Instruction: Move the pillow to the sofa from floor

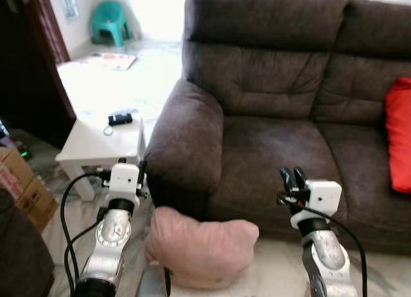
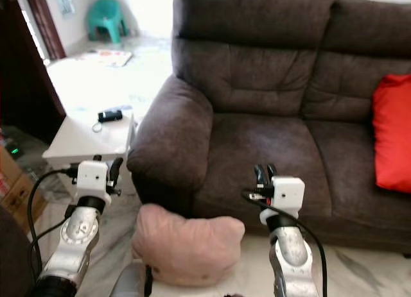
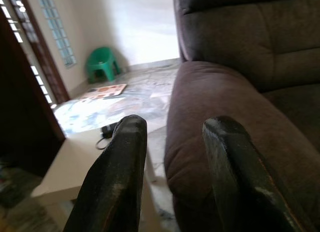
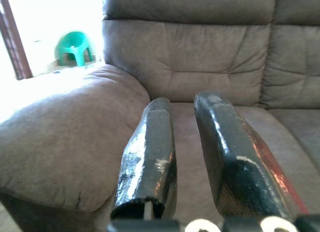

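Pillow (image 1: 200,254) on floor between two raised, empty-fingered arms

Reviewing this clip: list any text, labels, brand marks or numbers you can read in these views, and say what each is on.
No text is legible in any view.
Cardboard box by the left edge: red printed marks, too blurred to read.
Flat printed sheet on the floor near the green plastic chair: coloured patches, too small to read.
Small black device on the white side table: no readable marking.
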### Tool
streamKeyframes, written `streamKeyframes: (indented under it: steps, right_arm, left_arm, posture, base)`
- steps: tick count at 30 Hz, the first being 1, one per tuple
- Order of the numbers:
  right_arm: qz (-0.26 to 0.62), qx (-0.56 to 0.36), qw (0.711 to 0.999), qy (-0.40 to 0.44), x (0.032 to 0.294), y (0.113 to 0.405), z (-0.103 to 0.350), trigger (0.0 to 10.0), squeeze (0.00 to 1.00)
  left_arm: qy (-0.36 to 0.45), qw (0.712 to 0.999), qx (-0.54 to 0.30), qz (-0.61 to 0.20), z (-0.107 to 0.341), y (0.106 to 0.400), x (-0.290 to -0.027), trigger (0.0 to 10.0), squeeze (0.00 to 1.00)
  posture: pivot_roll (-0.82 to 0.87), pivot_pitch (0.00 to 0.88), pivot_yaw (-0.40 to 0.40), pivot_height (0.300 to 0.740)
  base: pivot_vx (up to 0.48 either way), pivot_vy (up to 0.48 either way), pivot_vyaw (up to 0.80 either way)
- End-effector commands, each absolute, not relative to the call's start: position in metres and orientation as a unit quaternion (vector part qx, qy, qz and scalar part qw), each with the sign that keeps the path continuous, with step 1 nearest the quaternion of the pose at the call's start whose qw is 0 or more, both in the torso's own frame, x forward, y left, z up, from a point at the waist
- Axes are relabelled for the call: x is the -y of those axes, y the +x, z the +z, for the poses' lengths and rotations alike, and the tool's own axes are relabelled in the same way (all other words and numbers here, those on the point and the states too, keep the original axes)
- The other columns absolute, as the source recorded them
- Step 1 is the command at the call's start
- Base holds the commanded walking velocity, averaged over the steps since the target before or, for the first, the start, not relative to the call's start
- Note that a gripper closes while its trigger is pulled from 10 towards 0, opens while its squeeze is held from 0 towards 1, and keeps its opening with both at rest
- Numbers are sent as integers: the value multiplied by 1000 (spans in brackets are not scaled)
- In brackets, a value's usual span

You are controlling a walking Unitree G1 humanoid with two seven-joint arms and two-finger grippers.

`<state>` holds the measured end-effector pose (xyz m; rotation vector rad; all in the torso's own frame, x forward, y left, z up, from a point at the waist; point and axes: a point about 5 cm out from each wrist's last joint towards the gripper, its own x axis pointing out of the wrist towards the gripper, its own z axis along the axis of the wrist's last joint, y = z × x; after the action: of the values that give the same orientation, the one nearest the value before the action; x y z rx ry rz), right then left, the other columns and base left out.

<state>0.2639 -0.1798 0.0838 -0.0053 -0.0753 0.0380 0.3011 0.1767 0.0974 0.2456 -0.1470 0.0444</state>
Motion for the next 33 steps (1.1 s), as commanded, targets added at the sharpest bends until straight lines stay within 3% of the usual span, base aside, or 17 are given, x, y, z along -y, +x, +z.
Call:
streamKeyframes:
  steps: [1, 23, 33]
  right_arm:
    - [20, 46, 999, -1, 179, 267, 90, 10000, 0]
    - [37, 39, 999, -3, 172, 267, 91, 10000, 0]
    - [49, 47, 998, -4, 170, 267, 92, 10000, 0]
  left_arm:
    - [123, 989, 85, 22, 105, 305, -174, 10000, 0]
    - [116, 990, 81, 21, 106, 306, -173, 10000, 0]
    - [115, 990, 79, 22, 105, 306, -172, 10000, 0]
  posture:
    - [32, 0, -68, 649]
    - [33, 0, -68, 629]
    - [35, 0, -71, 599]
  base:
    - [0, 0, 0]
    - [0, 0, 0]
    - [0, 0, 0]
